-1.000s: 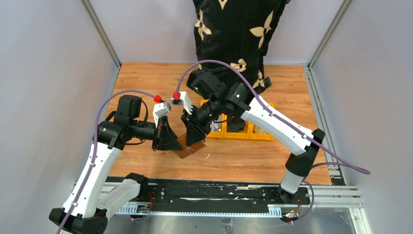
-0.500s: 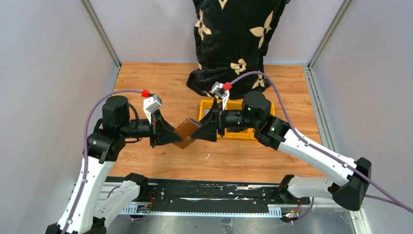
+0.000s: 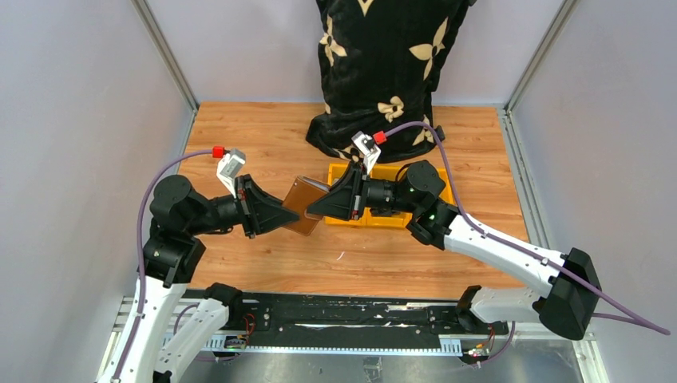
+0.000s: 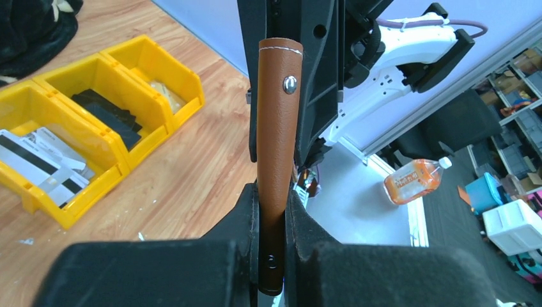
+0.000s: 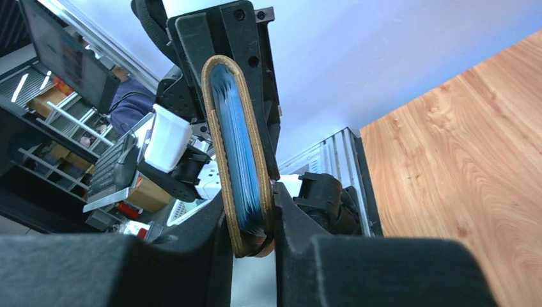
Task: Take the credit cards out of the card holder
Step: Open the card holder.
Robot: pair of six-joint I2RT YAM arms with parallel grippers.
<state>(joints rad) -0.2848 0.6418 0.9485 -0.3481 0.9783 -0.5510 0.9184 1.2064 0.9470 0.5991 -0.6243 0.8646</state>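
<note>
Over on the left of the overhead view, the left gripper (image 3: 286, 214) reaches toward the centre, holding the brown holder (image 3: 302, 201) up off the wooden table (image 3: 263, 136). The holder hangs in the air near the middle of that view, tilted, just left of the yellow bins (image 3: 423, 222).

In the left wrist view the holder (image 4: 276, 128) stands edge-on up the middle. Its lower end is pinched tight between the left gripper's (image 4: 271, 198) fingers (image 4: 246, 211). The snap stud sits near its top.

The right gripper (image 3: 315, 209) comes in from the right and meets the holder's other end. In the right wrist view the holder (image 5: 240, 160) is edge-on again, and layered edges with a bluish tint show between its leather sides. I can't tell whether those are cards. Its lower end sits between the right gripper's (image 5: 249, 217) fingers (image 5: 287, 224), which press against both sides. So both grippers have the holder, one at each end.

At the lower left of the left wrist view, pale cards (image 4: 38, 160) with dark stripes lie in the nearest bin. Flat black pieces lie in the next bin along.

A black cloth (image 3: 383, 64) with tan flowers hangs at the top centre of the overhead view. At the right of the left wrist view, an orange bottle (image 4: 415, 180) lies beyond the table.
</note>
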